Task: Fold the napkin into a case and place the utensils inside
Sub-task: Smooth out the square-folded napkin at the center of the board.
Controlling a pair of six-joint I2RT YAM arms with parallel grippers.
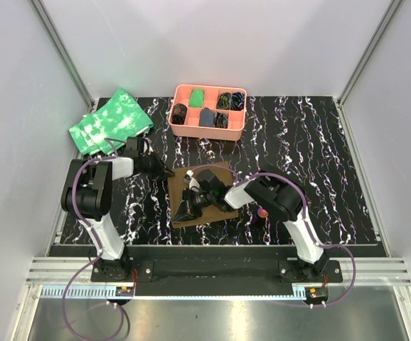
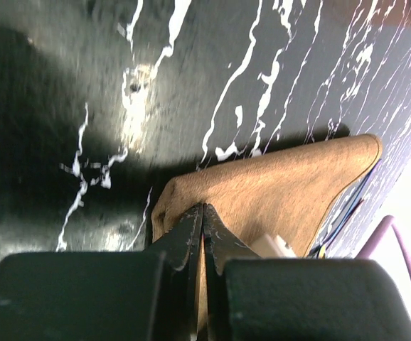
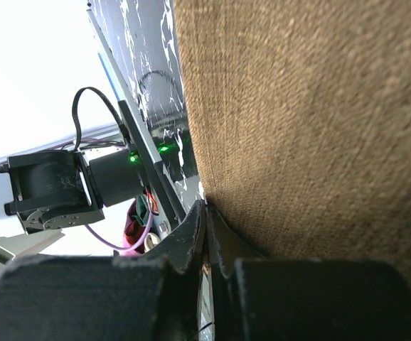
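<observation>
Brown napkin (image 1: 178, 190), plain coarse weave; left fingers (image 2: 184, 238) pressed together pinching corner, right fingers (image 3: 188, 238) pinching edge.

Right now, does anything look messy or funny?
The napkin lies crooked on the table, pinched by the left fingers and right fingers. The green cloths lie flat and overlapping at the far left.
</observation>
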